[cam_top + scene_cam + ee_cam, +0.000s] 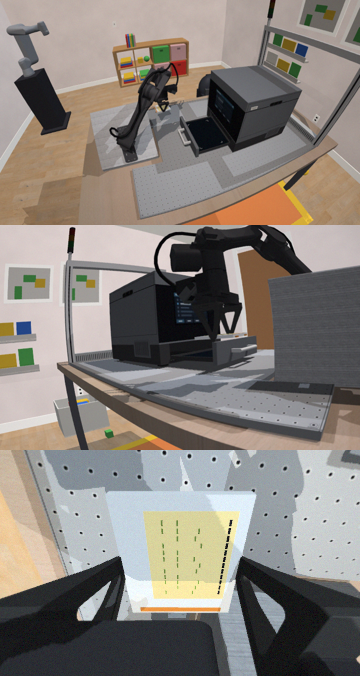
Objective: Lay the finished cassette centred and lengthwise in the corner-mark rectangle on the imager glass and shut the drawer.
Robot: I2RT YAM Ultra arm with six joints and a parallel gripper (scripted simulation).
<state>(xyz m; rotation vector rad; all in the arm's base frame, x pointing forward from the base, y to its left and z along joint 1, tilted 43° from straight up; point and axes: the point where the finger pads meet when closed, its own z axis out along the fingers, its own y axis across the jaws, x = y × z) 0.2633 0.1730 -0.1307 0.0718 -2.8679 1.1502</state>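
My gripper (163,106) is shut on the cassette FINISHED (181,559), a clear flat plate with a yellow gel, green and black bands and an orange strip at its near end. I hold it level in the air, above the perforated bench, behind and to the left of the drawer. It also shows in the top view (160,108) and in the exterior view (230,334). The gel imager IM (252,99) is a dark grey box. Its drawer (203,133) stands pulled out, with dark glass and white corner marks and a white handle (183,136).
My arm's base (126,143) stands on a grey mat left of the drawer. A tall grey panel (314,327) rises at the bench's right in the exterior view. An aluminium frame (305,79) stands behind the imager. A dark round object (203,84) sits behind the imager's left corner.
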